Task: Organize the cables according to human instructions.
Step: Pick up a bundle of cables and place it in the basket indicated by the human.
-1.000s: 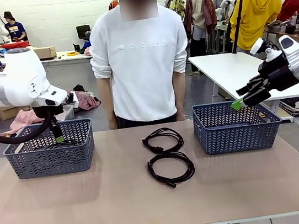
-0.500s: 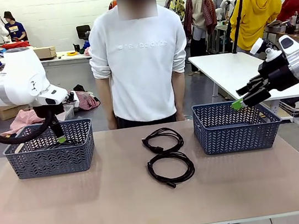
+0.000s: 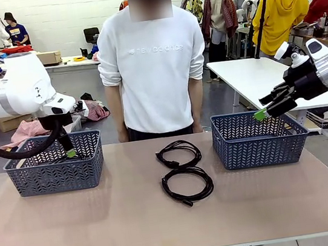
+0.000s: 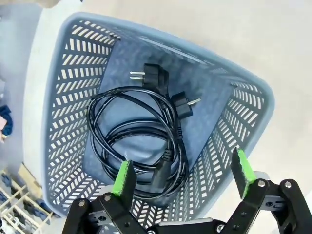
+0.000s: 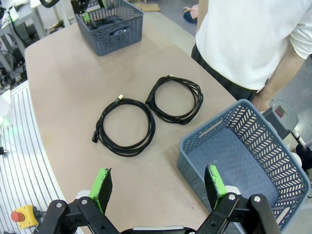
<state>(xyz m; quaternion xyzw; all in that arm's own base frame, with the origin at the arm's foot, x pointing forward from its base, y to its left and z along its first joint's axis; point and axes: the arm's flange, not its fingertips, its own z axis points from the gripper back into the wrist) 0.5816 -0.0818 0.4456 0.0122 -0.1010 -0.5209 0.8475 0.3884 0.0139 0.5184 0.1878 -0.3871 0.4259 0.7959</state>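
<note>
Left gripper [image 3: 69, 151] [image 4: 183, 171]: wide open and holding nothing. It hangs just over the left basket.
Left basket [image 3: 49, 176] [image 4: 61, 122]: grey, at 10 o'clock on the table [image 3: 105, 229].
Basket cable [image 4: 171, 127]: black and coiled up on the floor of the left basket. In the left wrist view, two plugs with pins lie at the coil's 1 o'clock side.
Right gripper [image 3: 263, 109] [image 5: 158, 187]: wide open and holding nothing. It is up in the air over the right basket.
Right basket [image 3: 259, 146] [image 5: 195, 170]: grey, at 2 o'clock on the table.
Far coil [image 3: 177, 145] [image 5: 195, 105]: a black ring of cable lying flat in the middle of the table.
Near coil [image 3: 208, 184] [image 5: 104, 122]: a black ring just beside the far coil, at its 6 o'clock.
Person [image 3: 153, 69] [image 5: 248, 39]: stands at 12 o'clock behind the table in a white top, with arms down.
</note>
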